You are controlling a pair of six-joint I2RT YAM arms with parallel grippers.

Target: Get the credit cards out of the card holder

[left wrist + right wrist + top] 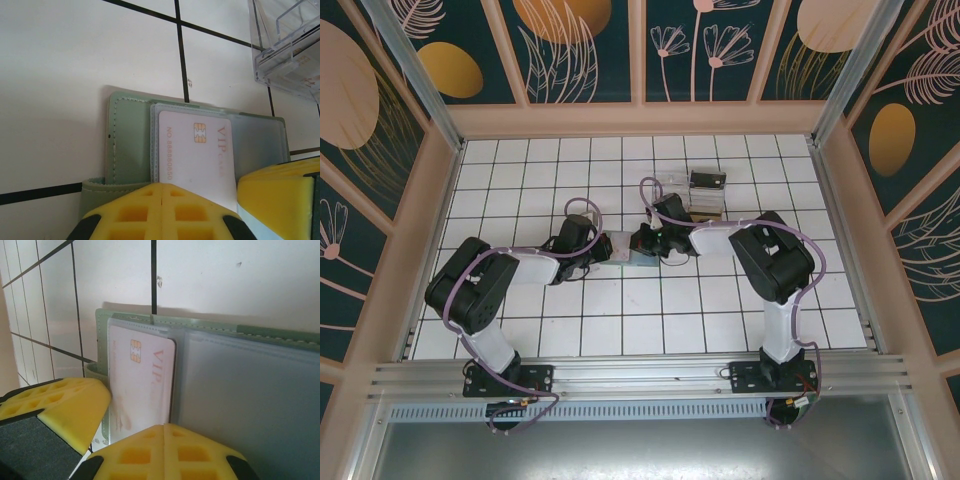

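The grey-green card holder (130, 145) lies open on the white tiles, between both arms in the top view (636, 260). A white VIP credit card (197, 155) with a gold chip sits in its clear sleeve, on the left half in the right wrist view (142, 382). My left gripper (162, 192) is shut, its yellow tips pressed together at the holder's near edge, over the card's end. My right gripper (165, 429) is shut too, tips at the sleeve's edge beside the card. Each gripper's yellow finger shows in the other's view. What lies under the tips is hidden.
A clear plastic tray (287, 47) (705, 207) stands just beyond the holder, behind the right gripper from above. A black card (707, 180) sits in the tray's back right slot. Wooden walls ring the tiled floor (620, 320).
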